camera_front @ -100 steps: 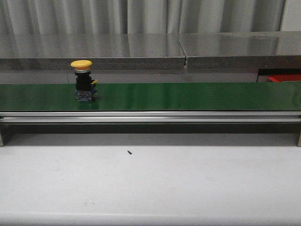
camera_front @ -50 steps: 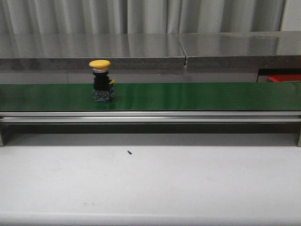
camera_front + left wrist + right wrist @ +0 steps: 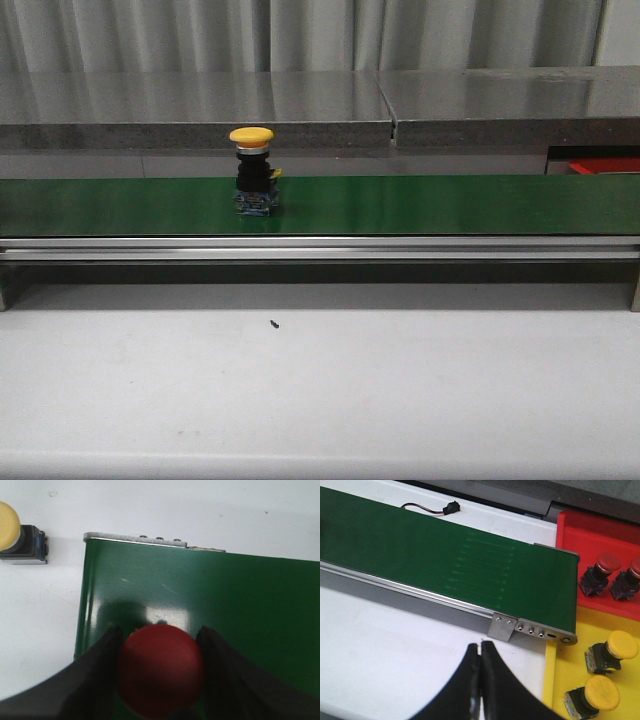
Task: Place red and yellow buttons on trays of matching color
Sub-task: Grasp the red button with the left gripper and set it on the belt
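A yellow button (image 3: 252, 170) stands upright on the green conveyor belt (image 3: 450, 205), left of its middle. My left gripper (image 3: 160, 632) is partly open around a red button (image 3: 161, 675) above one end of the belt (image 3: 250, 605). Another yellow button (image 3: 15, 537) stands upright on the white table beside that end. My right gripper (image 3: 480, 647) is shut and empty over the white table, near the belt's other end. Beside it a red tray (image 3: 585, 535) holds two red buttons (image 3: 600, 572), and a yellow tray (image 3: 560, 660) holds two yellow buttons (image 3: 615, 650). Neither gripper shows in the front view.
A grey metal shelf (image 3: 320, 100) runs behind the belt. An aluminium rail (image 3: 320, 248) edges the belt's front. The red tray's edge (image 3: 605, 165) shows at far right. A small dark speck (image 3: 274, 323) lies on the white table. A cable with a black connector (image 3: 451, 506) lies behind the belt.
The yellow button on the belt has travelled to the right, from about a quarter of the way along to nearer the middle.
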Available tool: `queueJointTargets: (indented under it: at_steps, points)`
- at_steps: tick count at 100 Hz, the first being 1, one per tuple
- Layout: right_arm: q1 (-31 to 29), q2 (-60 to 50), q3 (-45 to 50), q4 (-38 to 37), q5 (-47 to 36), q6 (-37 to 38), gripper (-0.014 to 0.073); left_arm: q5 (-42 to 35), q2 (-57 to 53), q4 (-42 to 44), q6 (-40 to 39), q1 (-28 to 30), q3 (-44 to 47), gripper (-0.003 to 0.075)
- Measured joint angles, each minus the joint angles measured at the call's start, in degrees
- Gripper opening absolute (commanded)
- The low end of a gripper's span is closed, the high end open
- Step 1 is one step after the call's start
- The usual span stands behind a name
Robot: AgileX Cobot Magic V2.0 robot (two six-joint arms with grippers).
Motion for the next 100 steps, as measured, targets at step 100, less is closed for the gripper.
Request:
queueJointTargets:
  at_steps: [100]
  points:
    - [0.0, 0.0, 0.0, 0.0, 0.0, 0.0, -0.0098, -15.0, -41.0, -3.6, 2.3, -13.4, 23.0, 0.0662]
